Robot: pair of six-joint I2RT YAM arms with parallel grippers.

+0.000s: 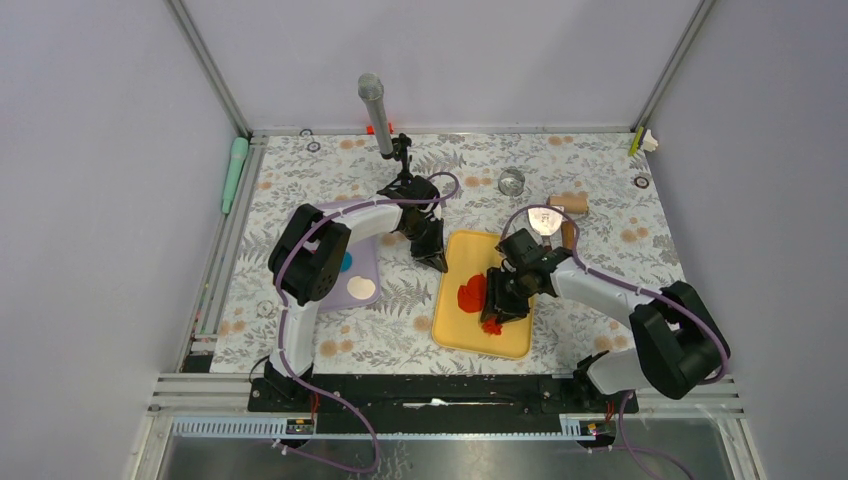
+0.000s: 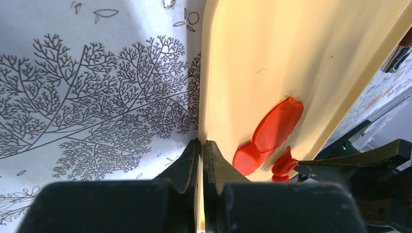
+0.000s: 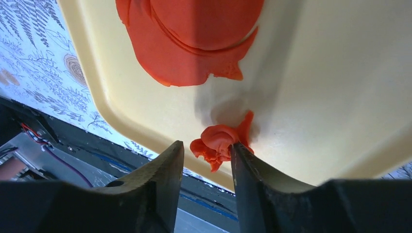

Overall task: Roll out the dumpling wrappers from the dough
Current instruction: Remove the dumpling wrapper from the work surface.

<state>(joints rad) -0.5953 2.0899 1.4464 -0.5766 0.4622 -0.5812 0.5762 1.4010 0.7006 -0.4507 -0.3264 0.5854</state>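
Top external view: yellow tray [image 1: 500, 348] mid-table.
- Dumpling wrappers [image 1: 471, 292]: flat red clay, overlapping, near the tray's middle, toward its left edge.
- Red clay scrap [image 3: 218, 143]: crumpled, just inside the tray's near edge.
- Left gripper [image 2: 200, 143]: fingers pressed together on the tray's left rim.
- Right gripper [image 3: 206, 145]: fingers part-way apart, straddling the scrap, which touches one finger only.

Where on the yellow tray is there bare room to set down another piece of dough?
The yellow tray is bare along its far end, beside the left claw pinching its rim, and at its near left corner. The middle is crowded: the red wrappers, a red scrap, and the right claw open around it.
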